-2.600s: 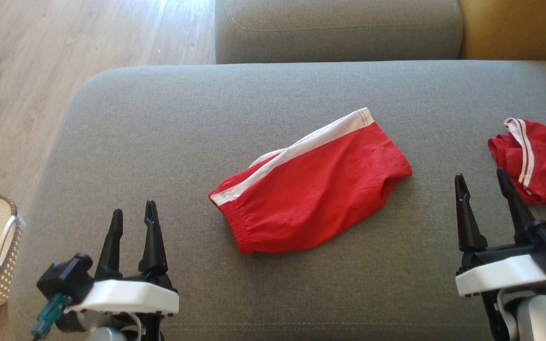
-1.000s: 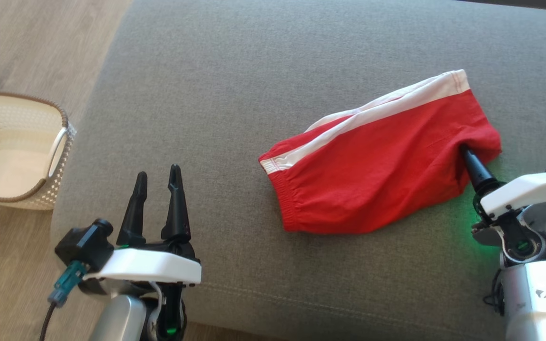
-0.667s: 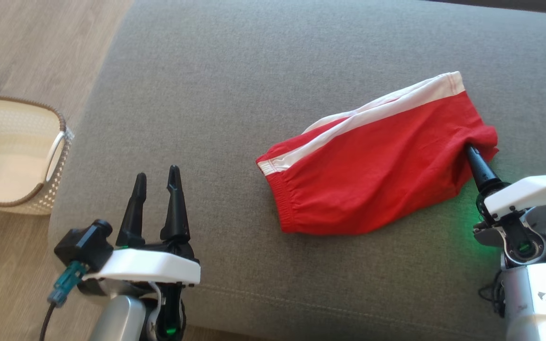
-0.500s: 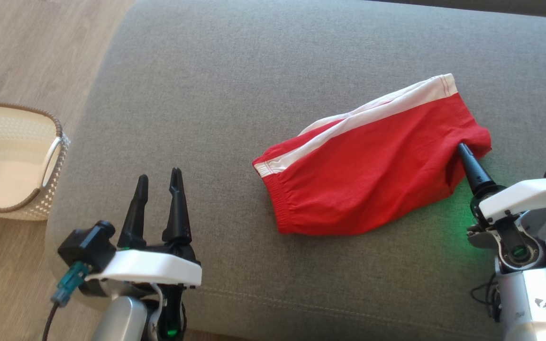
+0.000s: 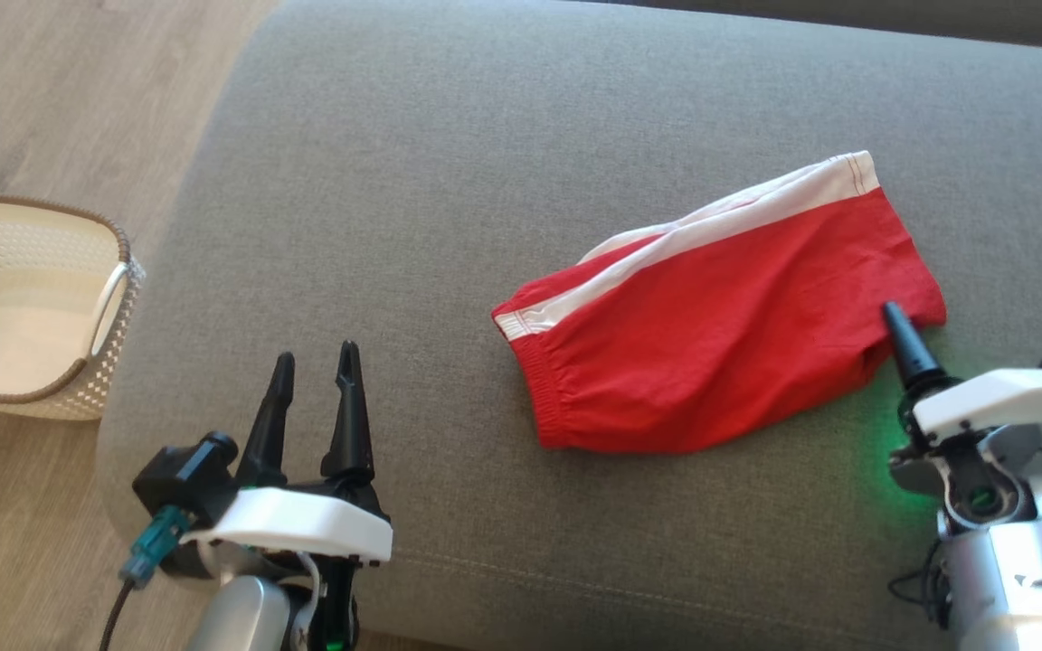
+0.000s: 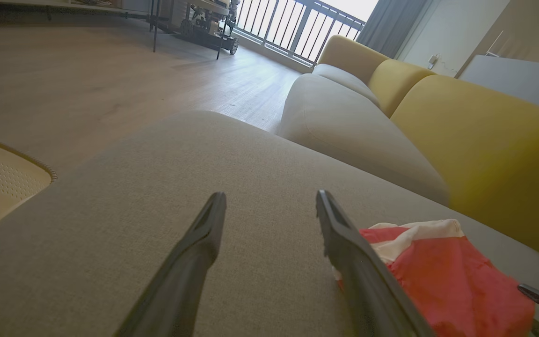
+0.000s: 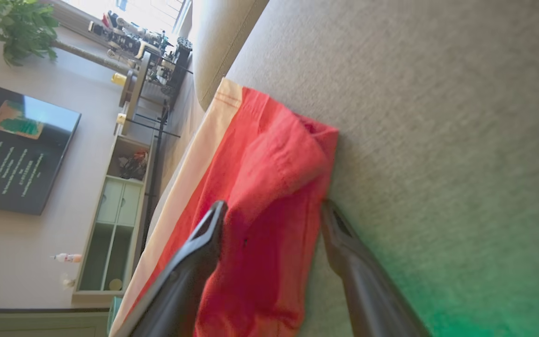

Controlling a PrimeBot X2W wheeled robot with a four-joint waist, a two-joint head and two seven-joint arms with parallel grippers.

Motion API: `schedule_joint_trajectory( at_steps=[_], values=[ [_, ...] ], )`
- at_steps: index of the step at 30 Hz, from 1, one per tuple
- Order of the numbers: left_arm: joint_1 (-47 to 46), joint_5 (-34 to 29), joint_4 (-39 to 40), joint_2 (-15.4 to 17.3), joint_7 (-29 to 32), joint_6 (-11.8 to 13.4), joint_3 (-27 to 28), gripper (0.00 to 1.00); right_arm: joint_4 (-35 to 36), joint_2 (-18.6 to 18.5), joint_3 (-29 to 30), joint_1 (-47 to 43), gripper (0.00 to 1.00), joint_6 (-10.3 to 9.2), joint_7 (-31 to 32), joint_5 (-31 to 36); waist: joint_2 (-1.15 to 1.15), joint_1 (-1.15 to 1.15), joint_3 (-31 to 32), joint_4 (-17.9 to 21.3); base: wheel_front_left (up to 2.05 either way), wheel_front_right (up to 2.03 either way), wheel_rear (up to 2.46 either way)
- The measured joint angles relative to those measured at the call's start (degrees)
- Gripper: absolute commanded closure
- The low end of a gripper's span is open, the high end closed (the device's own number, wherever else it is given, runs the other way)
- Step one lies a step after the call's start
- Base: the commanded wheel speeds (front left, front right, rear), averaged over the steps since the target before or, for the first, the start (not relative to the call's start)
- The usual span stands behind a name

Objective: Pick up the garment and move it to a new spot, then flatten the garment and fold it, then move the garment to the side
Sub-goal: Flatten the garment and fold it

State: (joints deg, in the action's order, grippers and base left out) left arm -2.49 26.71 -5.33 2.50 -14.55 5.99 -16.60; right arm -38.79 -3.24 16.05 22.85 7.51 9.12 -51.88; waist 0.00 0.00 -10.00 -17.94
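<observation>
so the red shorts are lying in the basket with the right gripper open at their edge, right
No: the red shorts lie on the grey sofa cushion, not in the basket, as the head view shows. The right gripper is open at their edge.

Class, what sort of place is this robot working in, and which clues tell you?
Probably a home living room: a grey sofa with yellow backrests, a wooden floor, and a balcony railing by the window.
</observation>
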Motion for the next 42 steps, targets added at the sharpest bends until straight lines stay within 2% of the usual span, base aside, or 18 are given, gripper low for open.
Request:
schedule_joint_trajectory(
  at_steps=[17, 26, 27, 28, 29, 37, 42],
  values=[
    [0.12, 0.37, 0.24, 0.0, 0.0, 0.13, -0.25, 0.0, -12.37, -0.7, 8.1, 10.08, 0.0, 0.0, 0.03, 13.34, 0.0, 0.0, -0.63, -0.79, 0.0, 0.0, 0.0],
    [0.07, 0.67, 0.47, 0.0, 0.0, 0.3, -0.21, 0.0, -15.21, -1.34, 9.42, 14.06, 0.0, 0.0, 2.03, 16.1, 0.0, 0.0, -1.58, -2.15, 0.0, 0.0, 0.0],
    [0.05, 0.67, 0.57, 0.0, 0.0, 0.57, -0.2, 0.0, -15.23, -1.34, 9.36, 14.39, 0.47, 0.0, 2.41, 16.1, 0.0, 0.0, -1.71, -2.2, 0.0, 0.0, 0.0],
    [0.02, 0.67, 0.68, 0.0, -0.01, 0.65, -0.16, 0.0, -15.18, -1.34, 9.23, 14.65, 0.85, 0.0, 2.74, 16.08, 0.0, 0.0, -1.84, -2.23, 0.0, 0.0, 0.0],
    [-0.03, 0.67, 0.77, 0.0, 0.0, 0.65, -0.13, 0.0, -15.07, -1.34, 9.0, 14.83, 1.0, 0.0, 3.05, 16.02, 0.0, 0.0, -1.95, -2.23, 0.0, 0.0, 0.0],
    [-0.07, 0.68, 1.14, 0.0, 0.0, 0.76, 0.13, 0.0, -11.9, -0.66, 6.01, 14.47, 1.0, -0.02, 3.77, 12.58, 0.0, 0.0, -2.05, -1.63, 0.0, 0.0, 0.0],
    [-0.07, 1.19, 1.12, 0.0, 0.0, 0.76, 0.08, 0.0, -8.34, -0.15, 6.61, 11.61, 1.0, -0.02, 0.09, 8.56, 0.0, 0.0, -1.38, -0.73, 0.0, 0.0, 0.0]
  ],
)
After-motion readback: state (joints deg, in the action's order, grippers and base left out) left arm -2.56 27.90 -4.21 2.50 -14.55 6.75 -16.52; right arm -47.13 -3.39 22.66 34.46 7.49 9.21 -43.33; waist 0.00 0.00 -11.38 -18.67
